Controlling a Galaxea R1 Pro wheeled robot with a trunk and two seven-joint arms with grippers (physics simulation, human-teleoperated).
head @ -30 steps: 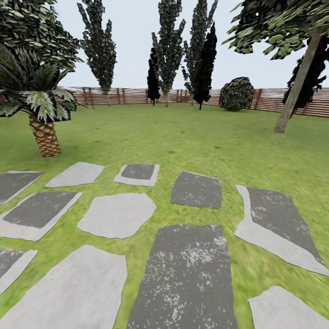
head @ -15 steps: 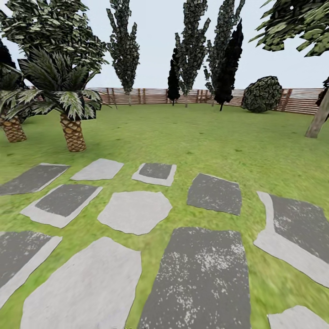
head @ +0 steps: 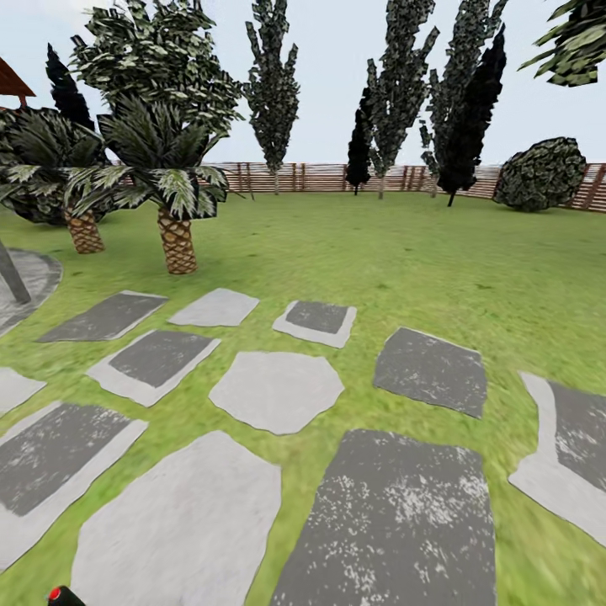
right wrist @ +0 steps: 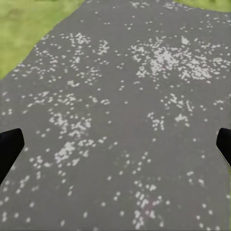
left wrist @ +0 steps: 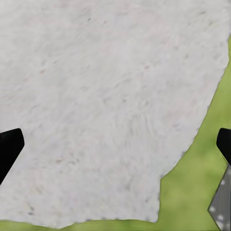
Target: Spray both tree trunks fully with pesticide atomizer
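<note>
Fenced garden lawn point(head: 362, 244) with stone paving point(head: 278, 391); both hands point(left wrist: 115, 144) point(right wrist: 115, 144) spread open, empty.

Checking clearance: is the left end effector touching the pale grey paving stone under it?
Cannot tell: the left wrist view shows open fingertips framing the pale grey paving stone, not their height.

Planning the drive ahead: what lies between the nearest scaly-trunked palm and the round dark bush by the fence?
In the head view, only open green lawn separates the scaly-trunked palm from the round dark bush.
</note>
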